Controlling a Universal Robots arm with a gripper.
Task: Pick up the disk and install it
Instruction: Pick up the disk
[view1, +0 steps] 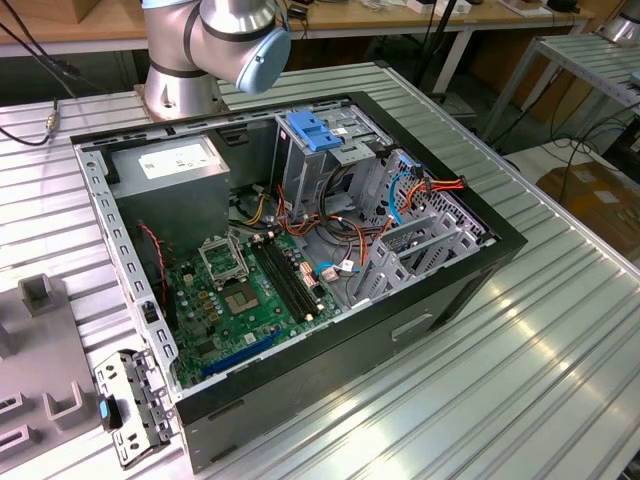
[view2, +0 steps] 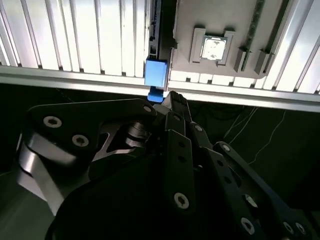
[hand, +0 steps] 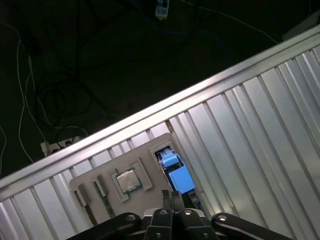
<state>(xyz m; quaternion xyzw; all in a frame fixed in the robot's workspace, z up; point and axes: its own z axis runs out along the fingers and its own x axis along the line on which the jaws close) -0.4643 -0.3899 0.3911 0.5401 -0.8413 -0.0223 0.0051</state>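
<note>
The disk (view1: 132, 408) lies near the edge of the table, outside the exterior view; it is a flat metal piece with a blue plastic rail. In both wrist views its blue rail (view2: 156, 75) (hand: 176, 173) shows at the edge of a grey fixture plate (view2: 190, 20). My gripper (view2: 171, 96) (hand: 170, 194) hangs well above the disk, black fingertips pressed together with nothing between them, pointing at the blue rail.
The fixture plate (hand: 90, 185) holds a processor chip (hand: 128, 180) and small slots. Inside the case are a power-supply box (view1: 175, 170), a cage with a light-blue top (view1: 315, 140), a motherboard (view1: 245, 290) and loose cables. The table edge (view2: 75, 82) runs close by the disk, with dark floor beyond.
</note>
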